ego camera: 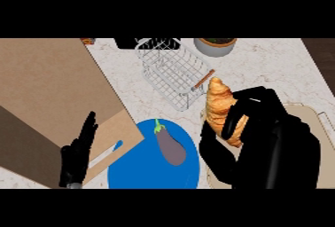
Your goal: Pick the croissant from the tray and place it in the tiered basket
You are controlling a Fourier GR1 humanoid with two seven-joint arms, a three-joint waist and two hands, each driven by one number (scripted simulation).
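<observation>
**Croissant held in the right hand, near the wire basket**

The right hand (258, 116) has its fingers and thumb curled round the croissant (219, 104), gripping it about its lower half; the pastry's pointed upper end stands free above the hand, tilted a little toward the far left. The croissant is lifted off the tray (313, 111), whose pale rim shows at the right, mostly hidden behind the dark hand and forearm. The tip of the croissant lies just to the right of the tiered basket (173, 73), a white wire frame standing on the marble counter (274, 66) at the far centre; whether they touch cannot be told.

On the near centre of the counter lies a blue plate (134, 170) with an eggplant (171, 147) resting on it, stem pointing far. A brown board (52, 97) covers the left side. The left hand (77, 153) shows at the near left over the board's edge, fingers straight and pointing up, holding nothing. A grey pot (216, 45) stands at the far edge, right of the basket.
</observation>
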